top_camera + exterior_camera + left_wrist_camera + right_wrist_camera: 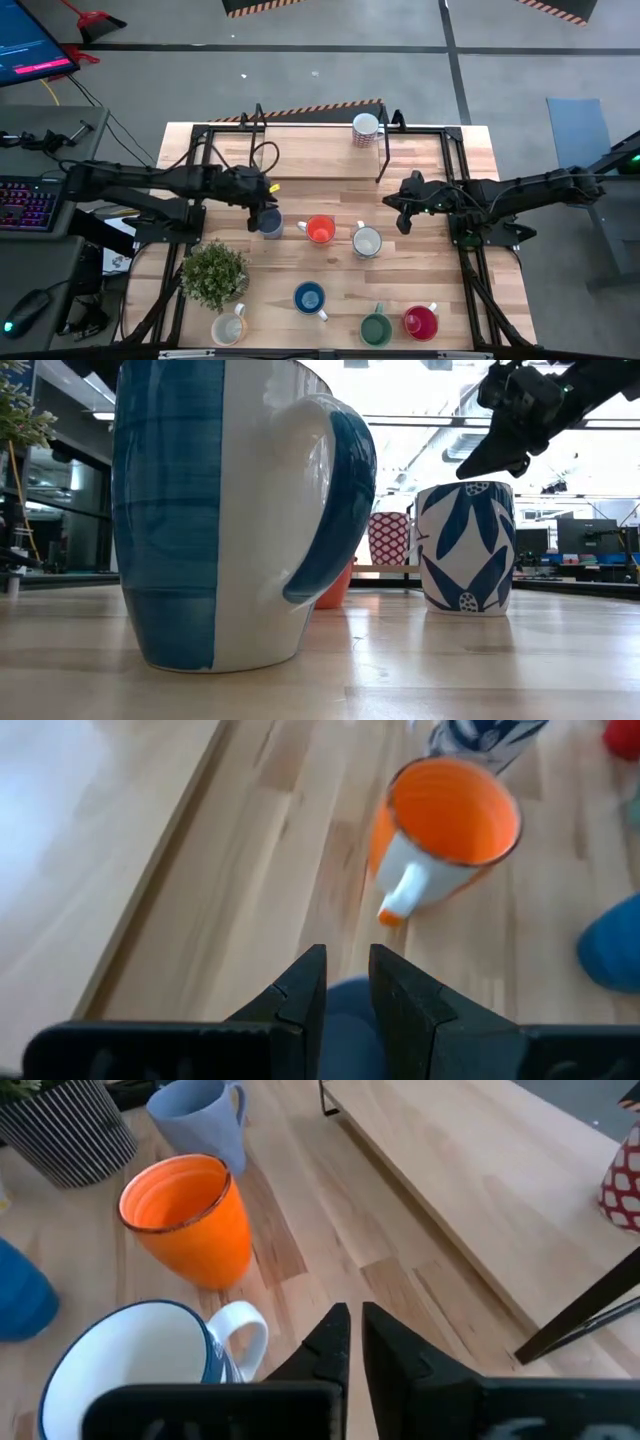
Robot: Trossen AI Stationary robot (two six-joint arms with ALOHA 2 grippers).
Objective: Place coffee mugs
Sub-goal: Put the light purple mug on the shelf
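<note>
High view: left gripper [266,214] above grey-blue mug [271,225], holding nothing, beside orange mug [320,229]. Right gripper [403,208] above the table [430,150], fingers nearly together, holding nothing, near patterned mug [367,241]. Blue mug [309,298], green mug [376,329], red mug [420,322] along the front.

Potted green plant [214,273] on wooden table [300,160], keyboard [28,203], mouse [24,310] beside it
</note>
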